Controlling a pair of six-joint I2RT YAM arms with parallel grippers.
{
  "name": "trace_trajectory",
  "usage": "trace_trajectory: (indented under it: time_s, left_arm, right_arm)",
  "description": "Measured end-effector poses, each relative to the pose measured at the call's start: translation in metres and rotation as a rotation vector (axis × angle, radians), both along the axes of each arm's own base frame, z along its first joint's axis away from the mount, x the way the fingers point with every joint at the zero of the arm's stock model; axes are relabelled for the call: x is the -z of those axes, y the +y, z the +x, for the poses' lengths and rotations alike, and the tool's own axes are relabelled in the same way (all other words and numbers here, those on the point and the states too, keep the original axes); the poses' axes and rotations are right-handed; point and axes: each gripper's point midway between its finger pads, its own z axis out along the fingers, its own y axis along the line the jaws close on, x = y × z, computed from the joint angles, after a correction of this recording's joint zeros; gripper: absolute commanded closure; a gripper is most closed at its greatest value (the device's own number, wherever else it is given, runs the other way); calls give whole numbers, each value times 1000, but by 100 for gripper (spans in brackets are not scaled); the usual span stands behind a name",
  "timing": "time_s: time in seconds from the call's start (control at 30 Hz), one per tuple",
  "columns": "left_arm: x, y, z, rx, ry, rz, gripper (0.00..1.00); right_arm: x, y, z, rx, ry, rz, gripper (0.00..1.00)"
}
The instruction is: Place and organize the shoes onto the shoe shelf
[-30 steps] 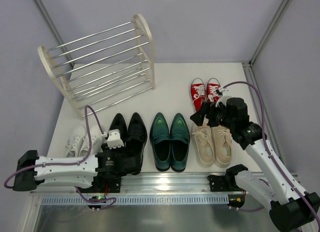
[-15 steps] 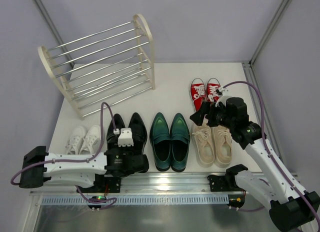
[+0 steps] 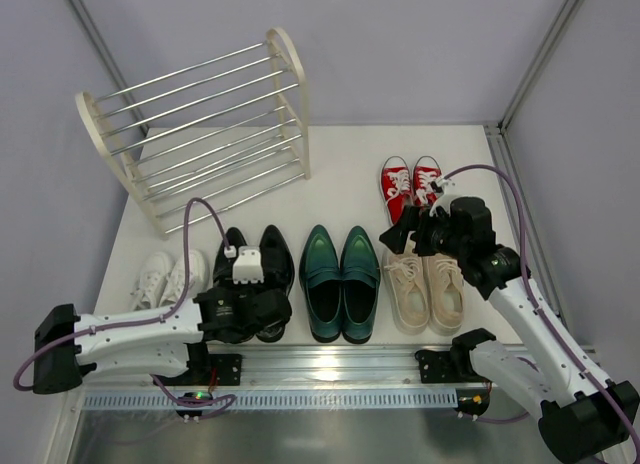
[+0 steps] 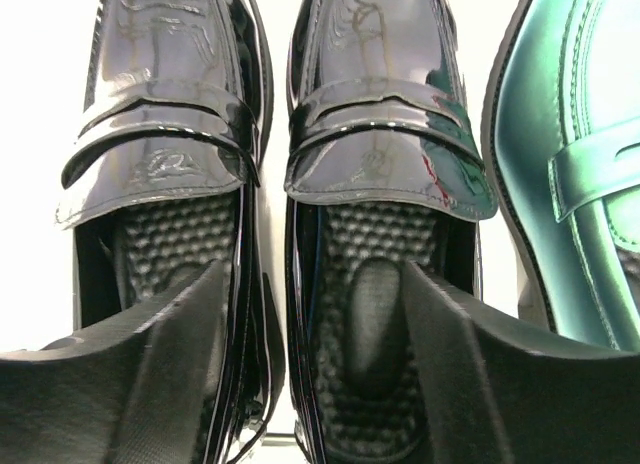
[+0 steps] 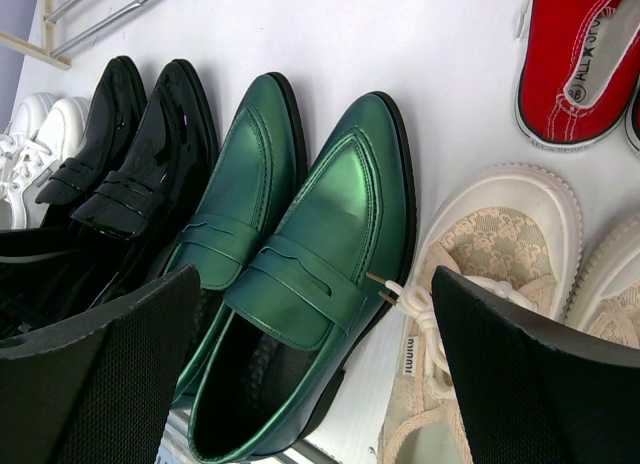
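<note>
The glossy black dress shoes [image 3: 256,259] stand side by side, toes away from me. My left gripper [image 3: 258,312] hovers low over their heels, open and empty. In the left wrist view the left gripper [image 4: 315,284] spans the adjoining inner walls of the black shoes [image 4: 370,164]; one finger [image 4: 150,374] is over the left shoe's opening, the other over the right shoe's. My right gripper [image 3: 402,234] is open and empty above the gap between the dark green loafers [image 3: 340,279] and the beige sneakers [image 3: 428,284]. The right wrist view shows it [image 5: 315,284] over the right loafer [image 5: 320,274].
The shoe shelf [image 3: 190,134] stands at the back left with nothing on its rods. Red canvas sneakers [image 3: 410,184] sit behind the beige pair. White sneakers [image 3: 165,279] lie left of the black shoes. A metal rail [image 3: 330,369] runs along the near edge.
My left gripper has moved only a little and still sits over the heels of the black shoes. My right gripper has barely shifted.
</note>
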Motion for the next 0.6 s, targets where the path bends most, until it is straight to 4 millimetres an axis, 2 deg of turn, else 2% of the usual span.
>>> trace_trajectory:
  time_s: [0.17, 0.27, 0.3, 0.37, 0.4, 0.5, 0.6]
  left_arm:
    - [7, -1, -1, 14, 45, 16, 37]
    - [17, -1, -1, 32, 83, 64, 47]
    - [21, -1, -2, 39, 97, 85, 55]
    - [27, 0, -1, 47, 118, 115, 64]
    - [31, 0, -1, 51, 132, 131, 76]
    - [36, 7, 0, 47, 155, 176, 100]
    - [34, 8, 1, 47, 162, 182, 100]
  right_arm:
    - [3, 0, -1, 0, 6, -2, 3]
    - [3, 0, -1, 0, 6, -2, 3]
    - [3, 0, -1, 0, 6, -2, 3]
    - [3, 0, -1, 1, 7, -2, 3]
    - [3, 0, -1, 1, 7, -2, 3]
    - [4, 0, -1, 1, 9, -3, 3]
    - [6, -1, -2, 1, 13, -5, 3]
